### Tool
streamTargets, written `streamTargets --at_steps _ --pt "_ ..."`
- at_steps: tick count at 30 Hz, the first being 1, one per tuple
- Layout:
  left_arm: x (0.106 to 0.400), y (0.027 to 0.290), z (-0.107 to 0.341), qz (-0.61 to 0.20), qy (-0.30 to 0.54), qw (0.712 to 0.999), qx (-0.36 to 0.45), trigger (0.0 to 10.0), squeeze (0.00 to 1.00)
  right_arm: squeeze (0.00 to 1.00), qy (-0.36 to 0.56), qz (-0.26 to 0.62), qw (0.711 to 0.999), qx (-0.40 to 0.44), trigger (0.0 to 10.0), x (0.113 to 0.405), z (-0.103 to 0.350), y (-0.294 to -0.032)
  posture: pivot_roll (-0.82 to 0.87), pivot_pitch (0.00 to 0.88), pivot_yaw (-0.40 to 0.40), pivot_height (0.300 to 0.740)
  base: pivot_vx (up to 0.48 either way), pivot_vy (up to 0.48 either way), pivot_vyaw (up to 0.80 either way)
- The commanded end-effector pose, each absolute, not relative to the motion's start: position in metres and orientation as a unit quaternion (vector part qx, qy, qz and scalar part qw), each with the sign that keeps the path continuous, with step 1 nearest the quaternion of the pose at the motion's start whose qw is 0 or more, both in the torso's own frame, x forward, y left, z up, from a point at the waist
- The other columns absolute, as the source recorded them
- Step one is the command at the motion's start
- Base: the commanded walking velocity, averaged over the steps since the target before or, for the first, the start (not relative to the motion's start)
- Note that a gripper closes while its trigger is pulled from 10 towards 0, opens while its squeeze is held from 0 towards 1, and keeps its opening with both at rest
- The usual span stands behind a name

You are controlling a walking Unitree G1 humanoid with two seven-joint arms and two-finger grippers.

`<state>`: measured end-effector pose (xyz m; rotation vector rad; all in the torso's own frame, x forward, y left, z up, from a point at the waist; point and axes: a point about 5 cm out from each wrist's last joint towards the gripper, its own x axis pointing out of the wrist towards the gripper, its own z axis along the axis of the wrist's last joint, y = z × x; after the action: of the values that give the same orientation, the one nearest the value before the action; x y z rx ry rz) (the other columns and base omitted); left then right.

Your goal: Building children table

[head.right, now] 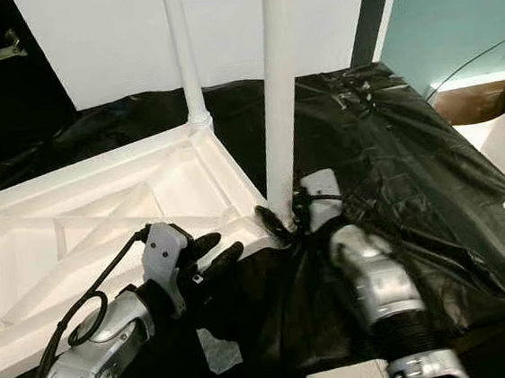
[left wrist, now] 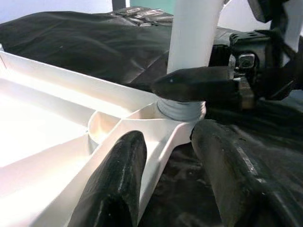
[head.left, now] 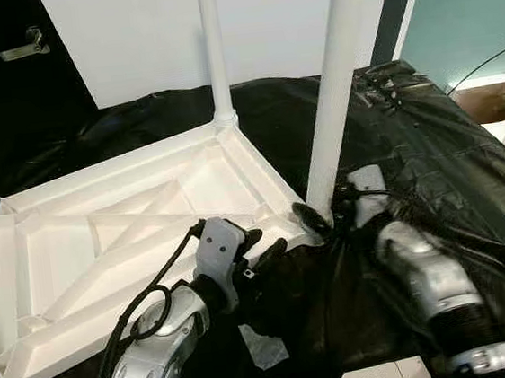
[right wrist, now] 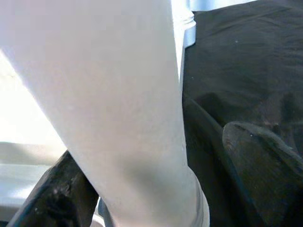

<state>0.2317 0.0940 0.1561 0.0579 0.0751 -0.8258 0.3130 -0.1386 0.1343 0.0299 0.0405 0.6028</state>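
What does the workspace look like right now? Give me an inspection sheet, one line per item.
Surface: black plastic sheet, wrinkled, spread under the work.
Job's things: white tabletop lying upside down, ribs up; near-corner leg standing in its socket; far-corner leg upright.
Clutter: pale scraps on the sheet near the robot.
Grippers: right tool around the base of the near-corner leg; left tool open at the tabletop's edge beside that corner.
Cables: black cable looping along the left arm.
Surroundings: white wall panel, teal wall, dark door with handle.
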Motion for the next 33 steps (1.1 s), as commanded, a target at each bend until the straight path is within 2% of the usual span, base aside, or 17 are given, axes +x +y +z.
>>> streamTargets --at_steps 1,4,8,15,16,19,20,28,29,30,31,33 --pt "0.231 0.094 0.155 -0.405 0.041 0.913 0.028 10.0 0.0 0.0 0.023 0.322 0.946 0.01 10.0 0.314 0.138 -0.138 0.08 0.023 -0.009 0.74 0.0 0.0 0.0" --pt "0.232 0.093 0.156 -0.409 0.04 0.911 0.029 10.0 0.0 0.0 0.025 0.4 0.916 -0.021 10.0 0.317 0.144 -0.134 0.08 0.019 -0.008 0.74 0.0 0.0 0.0" --pt "0.231 0.092 0.157 -0.416 0.039 0.908 0.03 10.0 0.0 0.0 0.033 0.44 0.896 -0.047 10.0 0.326 0.146 -0.128 0.09 0.014 -0.009 0.74 0.0 0.0 0.0" --pt "0.23 0.091 0.156 -0.418 0.041 0.907 0.033 10.0 0.0 0.0 0.044 0.473 0.877 -0.075 10.0 0.337 0.146 -0.123 0.1 0.005 -0.014 0.74 0.0 0.0 0.0" --pt "0.229 0.091 0.154 -0.42 0.046 0.906 0.038 10.0 0.0 0.0 0.049 0.474 0.876 -0.08 5.7 0.338 0.144 -0.123 0.1 0.005 -0.014 0.74 0.0 0.0 0.0" --pt "0.228 0.091 0.153 -0.421 0.049 0.905 0.041 10.0 0.0 0.0 0.054 0.476 0.874 -0.084 5.7 0.339 0.142 -0.123 0.1 0.005 -0.014 0.74 0.0 0.0 0.0" --pt "0.227 0.091 0.152 -0.421 0.052 0.905 0.042 10.0 0.0 0.0 0.063 0.476 0.873 -0.083 0.0 0.339 0.139 -0.124 0.11 0.001 -0.016 0.74 0.0 0.0 0.0" --pt "0.224 0.09 0.149 -0.42 0.056 0.905 0.038 10.0 0.0 0.0 0.077 0.47 0.876 -0.073 0.0 0.335 0.128 -0.127 0.11 0.005 -0.021 0.74 0.0 0.0 0.0" --pt "0.224 0.09 0.148 -0.421 0.057 0.905 0.038 10.0 0.0 0.0 0.077 0.459 0.882 -0.071 5.0 0.335 0.127 -0.129 0.11 0.006 -0.017 0.74 0.0 0.0 0.0" --pt "0.224 0.09 0.148 -0.421 0.057 0.905 0.038 10.0 0.0 0.0 0.077 0.459 0.882 -0.071 5.0 0.335 0.127 -0.129 0.11 0.006 -0.017 0.74 0.0 0.0 0.0" --pt "0.223 0.09 0.148 -0.422 0.058 0.904 0.038 10.0 0.0 0.0 0.079 0.447 0.889 -0.065 10.0 0.334 0.125 -0.129 0.11 0.006 -0.014 0.74 0.0 0.0 0.0" --pt "0.223 0.09 0.148 -0.423 0.059 0.904 0.039 10.0 0.0 0.0 0.079 0.424 0.9 -0.069 10.0 0.335 0.123 -0.13 0.11 0.006 -0.013 0.74 0.0 0.0 0.0"
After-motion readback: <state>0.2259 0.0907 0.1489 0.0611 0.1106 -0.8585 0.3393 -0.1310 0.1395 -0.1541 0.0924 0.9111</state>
